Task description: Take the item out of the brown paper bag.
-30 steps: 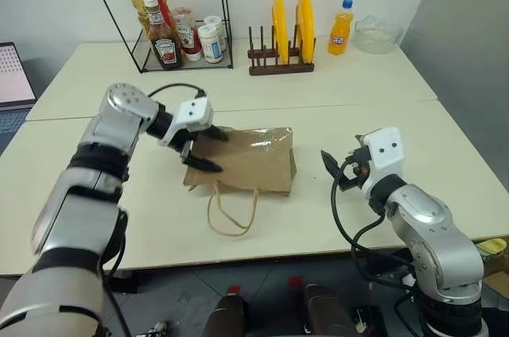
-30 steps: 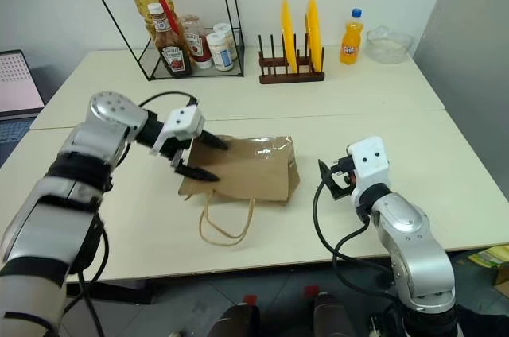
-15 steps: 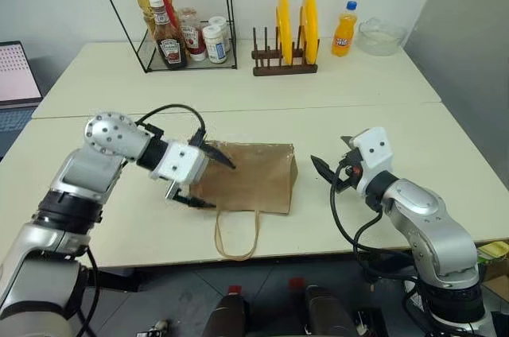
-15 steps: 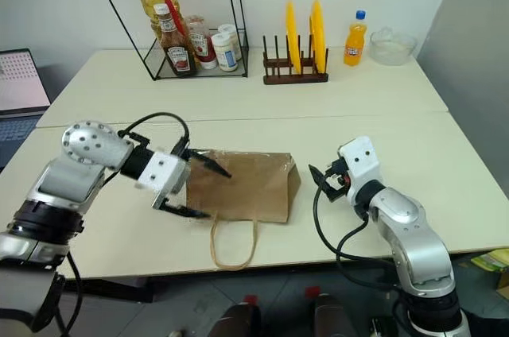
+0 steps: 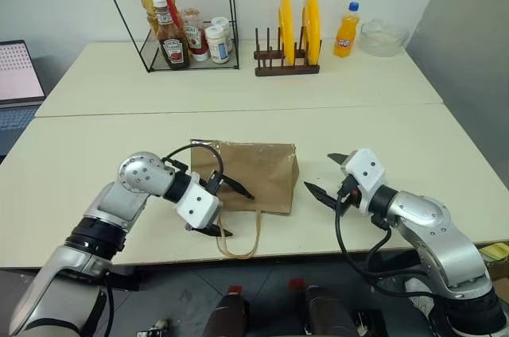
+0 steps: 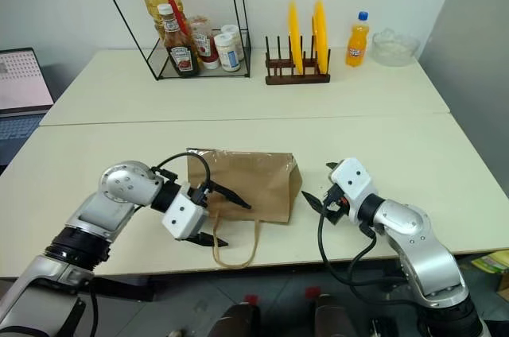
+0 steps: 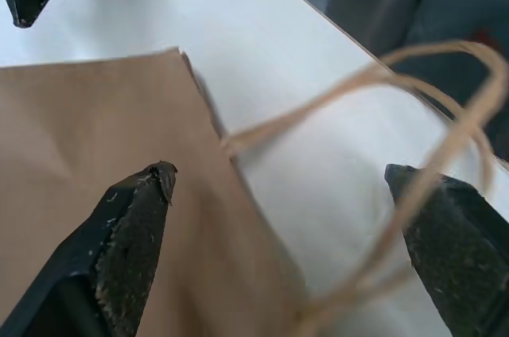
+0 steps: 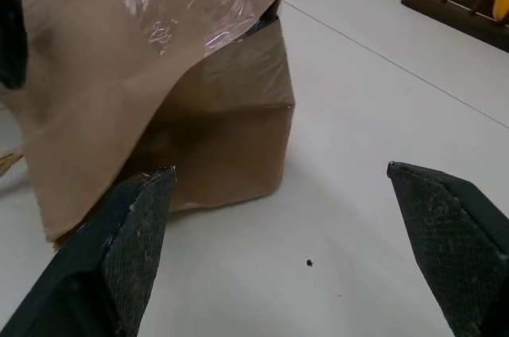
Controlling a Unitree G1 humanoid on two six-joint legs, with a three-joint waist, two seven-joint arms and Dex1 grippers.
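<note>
The brown paper bag is laid flat on the tabletop. The left end effector is spread wide astride its cord handle, gripping nothing. The right end effector is likewise held wide apart and empty, just beside the bag's other end.

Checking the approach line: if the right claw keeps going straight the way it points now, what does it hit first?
Most likely the brown paper bag: the right claw, jaws open, points at its near side, with bare table between them. Depth is uncertain.
</note>
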